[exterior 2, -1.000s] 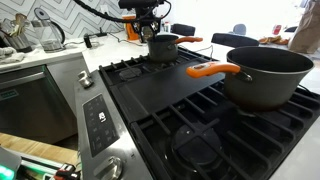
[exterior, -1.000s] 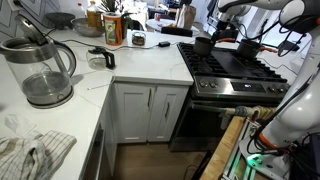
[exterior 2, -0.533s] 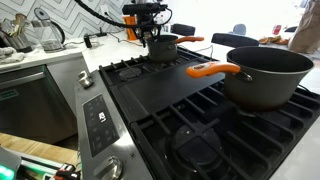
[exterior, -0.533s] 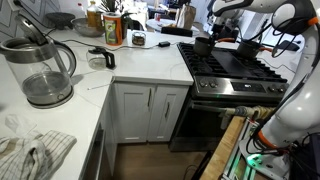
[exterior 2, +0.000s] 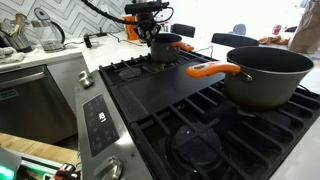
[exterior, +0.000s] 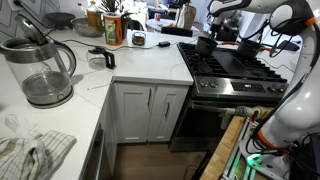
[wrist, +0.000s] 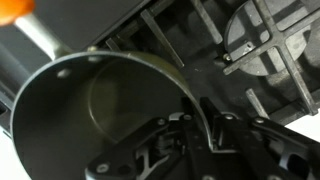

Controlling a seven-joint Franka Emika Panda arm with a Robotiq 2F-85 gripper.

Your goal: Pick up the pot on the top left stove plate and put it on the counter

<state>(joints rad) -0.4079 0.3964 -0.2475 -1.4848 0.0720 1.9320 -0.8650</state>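
Rim grip on the pot [exterior 2: 167,48] at the stove's far left corner.
From the left: the counter [exterior: 150,62] borders the stove's left edge. The gripper [exterior 2: 153,38] is nearly closed, its fingers pinching the pot's wall over the far-left burner. The pot looks like stiff, smooth metal and probably light. Its orange handle [exterior 2: 190,40] would weigh one side, so a rim pinch may tilt it. A larger saucepan [exterior 2: 268,72] sits to the right.

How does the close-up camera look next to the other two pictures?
Wrist view: fairly clear; the small pot and its orange handle show clearly, and the claw is dark but distinct astride the rim. In an exterior view, sharp and evenly lit, the wide lens makes the kettle loom; in an exterior view the big pot looms likewise.
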